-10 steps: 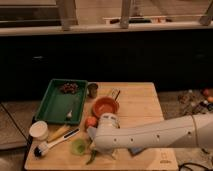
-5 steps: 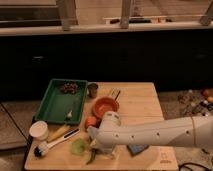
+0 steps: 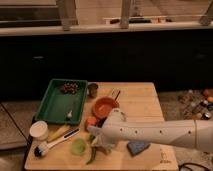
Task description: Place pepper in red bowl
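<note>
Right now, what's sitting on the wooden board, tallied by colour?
Green: 3 - tray, round disc, pepper under the gripper
Red/orange: 2 - red bowl, orange fruit
White: 2 - cup, brush
Blue: 1 - sponge
Metal: 1 - small cup
Yellow: 1 - corn-like item
Total: at least 10

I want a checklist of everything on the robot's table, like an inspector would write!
Surface: wooden board, partly covered.
Job's things: pepper lying on the board near its front edge; red bowl behind it, nothing seen inside.
Clutter: green tray with dark bits, white cup, brush, yellow corn-like item, pale green disc, orange fruit, blue sponge, metal cup.
Tool: tool low over the pepper's upper end, at the tip of the white arm.
Cables: one on the floor, bottom right.
Surroundings: dark cabinets behind; small items on the floor, right.
</note>
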{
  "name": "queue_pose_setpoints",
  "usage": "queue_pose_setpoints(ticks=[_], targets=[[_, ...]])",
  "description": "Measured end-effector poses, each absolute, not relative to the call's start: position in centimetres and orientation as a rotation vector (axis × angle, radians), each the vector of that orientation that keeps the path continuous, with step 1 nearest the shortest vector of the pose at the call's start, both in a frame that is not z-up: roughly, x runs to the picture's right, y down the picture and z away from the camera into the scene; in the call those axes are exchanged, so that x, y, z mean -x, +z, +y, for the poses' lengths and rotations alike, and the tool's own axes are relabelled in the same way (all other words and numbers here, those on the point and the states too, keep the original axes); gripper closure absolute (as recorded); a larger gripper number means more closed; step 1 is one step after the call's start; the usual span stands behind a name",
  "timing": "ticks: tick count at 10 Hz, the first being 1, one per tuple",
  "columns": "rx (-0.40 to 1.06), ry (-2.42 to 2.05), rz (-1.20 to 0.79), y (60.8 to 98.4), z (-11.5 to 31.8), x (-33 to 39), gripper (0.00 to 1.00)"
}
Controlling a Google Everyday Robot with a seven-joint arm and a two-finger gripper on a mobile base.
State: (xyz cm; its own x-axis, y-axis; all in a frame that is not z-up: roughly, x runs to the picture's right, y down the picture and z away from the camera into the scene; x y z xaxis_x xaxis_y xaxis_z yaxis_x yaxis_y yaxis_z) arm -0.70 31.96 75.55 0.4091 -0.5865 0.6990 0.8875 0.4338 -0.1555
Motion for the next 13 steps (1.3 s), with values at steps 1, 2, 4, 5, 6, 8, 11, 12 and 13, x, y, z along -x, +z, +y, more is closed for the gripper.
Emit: queue_pose_setpoints(ticks=[1,2,4,5,6,8,11,12,13], targets=[[0.565,-0.993,-0.613,75.54,31.94,0.69,0.78],[0.564,-0.993,-0.612,75.46,31.81,0.71,0.88],[0.571,-0.999,-0.602,75.32,31.58,0.26,1.00],[0.571,-0.993,-0.602,75.27,31.56,0.05,1.00],[0.579,-0.988,-0.608,75.08,31.94,-0.03,1.00],[0.574,-0.988,-0.610,75.50,31.84,-0.11,1.00],[0.577,-0.994,-0.612,75.56,31.83,-0.08,1.00],[0.579,-0.999,-0.611,75.56,31.80,-0.02,1.00],[0.579,-1.003,-0.606,75.53,31.71,-0.08,1.00]])
